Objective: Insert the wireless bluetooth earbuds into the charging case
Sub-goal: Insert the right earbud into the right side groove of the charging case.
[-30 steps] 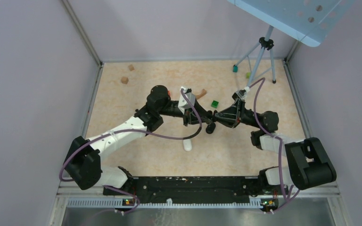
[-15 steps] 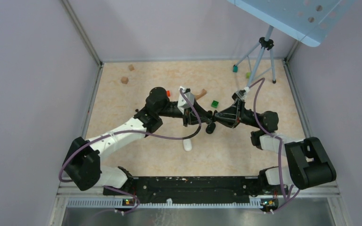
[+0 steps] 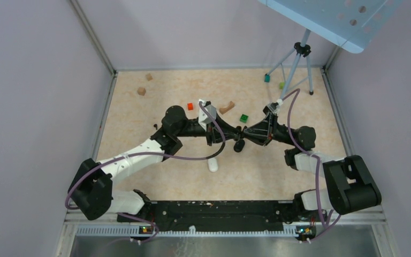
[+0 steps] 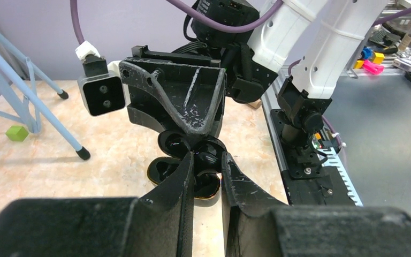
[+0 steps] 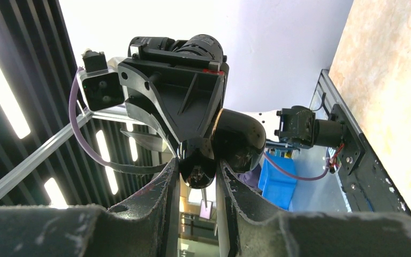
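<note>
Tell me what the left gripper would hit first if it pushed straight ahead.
The left gripper pinches the black charging case; right behind it the right gripper faces it head-on, seemingly holding the same case. That gripper would likely be hit first, though depth is unclear.

even light, soft shadows; ceiling strips (image 5: 2, 96) glare in r wrist cam.

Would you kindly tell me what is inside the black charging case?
The charging case shows glossy black hollows; whether anything sits in them cannot be told, since the left claw and right claw cover its middle.
</note>
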You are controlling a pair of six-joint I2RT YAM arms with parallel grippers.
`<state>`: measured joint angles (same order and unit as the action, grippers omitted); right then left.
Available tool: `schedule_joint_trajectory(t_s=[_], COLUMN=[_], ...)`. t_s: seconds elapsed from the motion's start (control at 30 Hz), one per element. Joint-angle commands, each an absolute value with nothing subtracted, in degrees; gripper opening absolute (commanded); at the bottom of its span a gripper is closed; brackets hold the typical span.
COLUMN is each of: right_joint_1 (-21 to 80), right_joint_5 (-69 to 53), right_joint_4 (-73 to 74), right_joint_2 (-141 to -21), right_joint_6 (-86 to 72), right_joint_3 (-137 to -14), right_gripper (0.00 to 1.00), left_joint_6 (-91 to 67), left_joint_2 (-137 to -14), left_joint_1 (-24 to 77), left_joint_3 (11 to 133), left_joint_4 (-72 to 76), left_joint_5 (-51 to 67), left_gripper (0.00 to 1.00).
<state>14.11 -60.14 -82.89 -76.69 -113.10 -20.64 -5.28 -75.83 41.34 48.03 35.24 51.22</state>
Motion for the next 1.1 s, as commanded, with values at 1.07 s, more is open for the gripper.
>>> schedule_joint_trajectory(t_s=[1.07], right_joint_1=[15.7], right_joint_5=[-59.8], right_joint_4=[-95.5], right_joint_2=[-70.3], right_joint_6=[-99.5], right_joint_3=[-19.6], right_gripper=[0.00], left_joint_6=[-18.1], left_joint_2=[-72.2], left_joint_1=[40.8], left_joint_3=[45.8], left_joint_4=[30.4], left_joint_5=[49.3], left_gripper=[0.00])
